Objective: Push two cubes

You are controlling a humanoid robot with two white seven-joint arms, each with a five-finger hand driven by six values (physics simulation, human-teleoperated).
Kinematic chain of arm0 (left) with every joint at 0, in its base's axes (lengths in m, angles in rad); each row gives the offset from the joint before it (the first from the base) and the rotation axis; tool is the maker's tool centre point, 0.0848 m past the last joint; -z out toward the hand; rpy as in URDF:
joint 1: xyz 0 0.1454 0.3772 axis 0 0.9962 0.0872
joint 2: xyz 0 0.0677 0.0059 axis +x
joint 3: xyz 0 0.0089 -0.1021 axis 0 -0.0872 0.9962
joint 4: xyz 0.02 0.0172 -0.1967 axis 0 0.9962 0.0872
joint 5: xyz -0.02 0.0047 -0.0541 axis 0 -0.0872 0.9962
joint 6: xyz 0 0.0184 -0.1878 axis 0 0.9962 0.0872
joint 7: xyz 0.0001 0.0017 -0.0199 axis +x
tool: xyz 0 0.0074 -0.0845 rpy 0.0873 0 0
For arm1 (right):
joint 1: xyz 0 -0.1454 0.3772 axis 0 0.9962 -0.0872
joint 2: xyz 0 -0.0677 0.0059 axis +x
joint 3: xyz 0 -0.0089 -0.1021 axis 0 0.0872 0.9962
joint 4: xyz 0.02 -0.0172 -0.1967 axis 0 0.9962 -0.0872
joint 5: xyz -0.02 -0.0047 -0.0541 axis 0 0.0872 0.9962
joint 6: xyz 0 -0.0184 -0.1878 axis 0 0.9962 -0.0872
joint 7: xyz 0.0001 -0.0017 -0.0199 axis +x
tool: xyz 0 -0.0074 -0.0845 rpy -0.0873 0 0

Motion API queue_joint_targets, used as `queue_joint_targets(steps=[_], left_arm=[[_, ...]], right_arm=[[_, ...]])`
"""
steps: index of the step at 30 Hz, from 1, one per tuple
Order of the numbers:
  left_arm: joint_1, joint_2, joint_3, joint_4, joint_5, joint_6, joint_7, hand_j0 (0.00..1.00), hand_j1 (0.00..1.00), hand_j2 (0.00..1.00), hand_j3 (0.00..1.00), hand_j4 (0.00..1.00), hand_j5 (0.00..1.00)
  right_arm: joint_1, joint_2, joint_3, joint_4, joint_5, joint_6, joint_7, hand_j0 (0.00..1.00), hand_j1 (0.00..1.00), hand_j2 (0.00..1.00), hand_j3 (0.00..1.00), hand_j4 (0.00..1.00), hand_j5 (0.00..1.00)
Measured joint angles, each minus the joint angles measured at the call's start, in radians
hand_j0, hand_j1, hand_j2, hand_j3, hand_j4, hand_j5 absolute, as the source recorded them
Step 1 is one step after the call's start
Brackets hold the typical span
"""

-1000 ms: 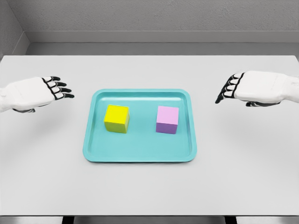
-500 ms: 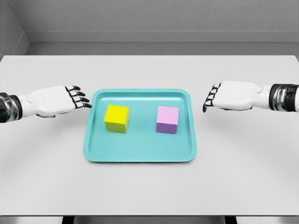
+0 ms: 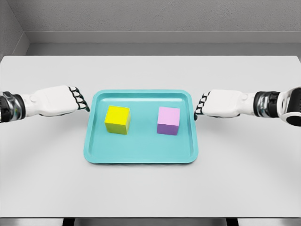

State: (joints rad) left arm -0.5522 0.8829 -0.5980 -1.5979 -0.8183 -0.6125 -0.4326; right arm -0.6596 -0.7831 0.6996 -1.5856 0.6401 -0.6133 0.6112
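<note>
Both hands nearer tray

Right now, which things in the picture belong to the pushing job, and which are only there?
Belong to the job:
yellow cube
purple cube
left hand, outside the tray's left edge
right hand, outside its right edge

Only there:
teal tray under both cubes
white table

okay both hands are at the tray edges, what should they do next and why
Probably bring both hands inward over the tray rim: the left hand toward the yellow cube, the right hand toward the pink cube. Neither touches its cube yet.
</note>
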Motion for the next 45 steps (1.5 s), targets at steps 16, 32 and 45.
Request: queue_joint_targets(steps=[16, 32, 45], left_arm=[[0.011, -0.036, -0.002, -0.049, 0.006, 0.000, -0.023, 0.78, 0.78, 0.78, 0.78, 0.78, 0.78], [0.014, -0.068, -0.001, -0.062, 0.005, 0.000, -0.045, 0.77, 0.77, 0.77, 0.77, 0.77, 0.77], [0.012, -0.122, 0.000, -0.079, 0.005, 0.000, -0.085, 0.77, 0.77, 0.77, 0.77, 0.77, 0.77]], right_arm=[[0.005, 0.049, 0.019, 0.008, 0.017, 0.000, 0.000, 0.69, 0.69, 0.69, 0.69, 0.69, 0.69], [-0.014, 0.085, 0.028, 0.046, 0.048, 0.001, -0.001, 0.69, 0.69, 0.69, 0.69, 0.69, 0.69], [-0.018, 0.084, 0.039, 0.001, 0.043, 0.003, 0.000, 0.68, 0.68, 0.68, 0.68, 0.68, 0.68]])
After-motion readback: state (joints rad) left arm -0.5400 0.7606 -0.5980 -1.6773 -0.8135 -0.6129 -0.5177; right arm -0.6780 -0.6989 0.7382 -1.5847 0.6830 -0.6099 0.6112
